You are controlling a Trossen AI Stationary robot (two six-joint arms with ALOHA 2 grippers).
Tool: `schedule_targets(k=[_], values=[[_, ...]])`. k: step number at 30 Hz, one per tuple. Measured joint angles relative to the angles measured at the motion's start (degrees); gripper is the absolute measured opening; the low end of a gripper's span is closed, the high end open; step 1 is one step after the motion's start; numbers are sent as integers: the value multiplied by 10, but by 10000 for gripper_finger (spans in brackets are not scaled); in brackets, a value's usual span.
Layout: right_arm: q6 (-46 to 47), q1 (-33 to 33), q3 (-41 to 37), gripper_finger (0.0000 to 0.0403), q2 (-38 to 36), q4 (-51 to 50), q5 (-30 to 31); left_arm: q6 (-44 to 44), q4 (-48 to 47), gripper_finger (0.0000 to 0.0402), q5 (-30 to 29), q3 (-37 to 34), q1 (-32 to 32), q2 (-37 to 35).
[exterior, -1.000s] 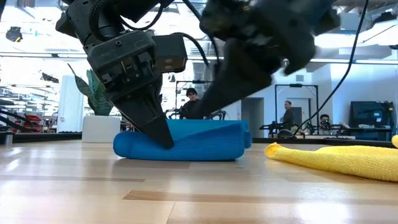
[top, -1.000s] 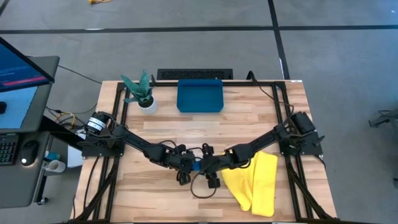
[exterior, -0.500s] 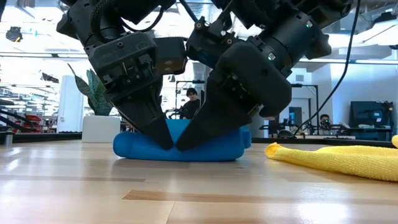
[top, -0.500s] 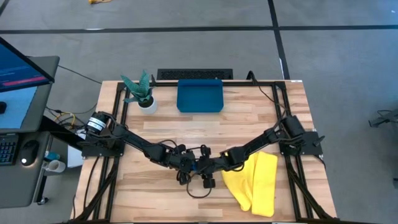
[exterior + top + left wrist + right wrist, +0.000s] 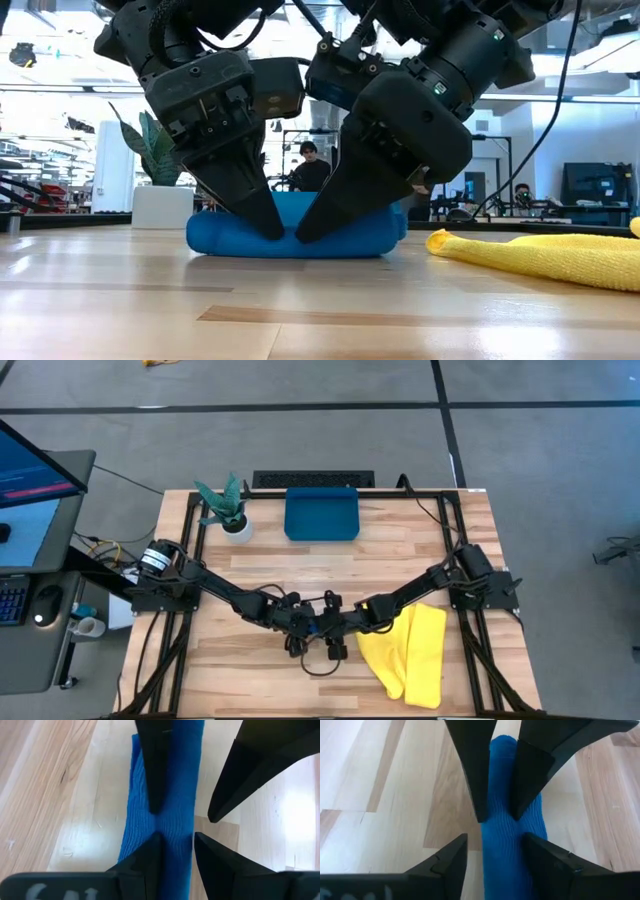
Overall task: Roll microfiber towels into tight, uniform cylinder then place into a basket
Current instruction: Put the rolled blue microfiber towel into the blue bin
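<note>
My left end effector (image 5: 262,215) pinches the rolled blue towel (image 5: 295,232), right end effector (image 5: 318,218) open astride it; basket (image 5: 321,515) empty, yellow towel (image 5: 412,655) unrolled.

The rolled towel (image 5: 290,232) is medium blue with a fine ribbed weave; the loose towel (image 5: 410,652) beside it is plain bright yellow. The basket (image 5: 321,514) is teal-blue. The table (image 5: 400,550) shows pale wood in streaky planks. The plant (image 5: 222,502) is green, its pot (image 5: 238,528) apparently white.
</note>
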Motion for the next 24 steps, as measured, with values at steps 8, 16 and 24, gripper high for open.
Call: schedule_targets(k=[8, 16, 24], values=[[-6, -10, 0, 250, 0, 0, -6, -1, -1, 111, 0, -1, 0, 0], [19, -20, 1, 235, 0, -43, -6, -4, 5, 111, 3, -1, 0, 0], [20, -19, 2, 181, 0, -42, -31, -2, 10, 111, 0, -1, 0, 0]])
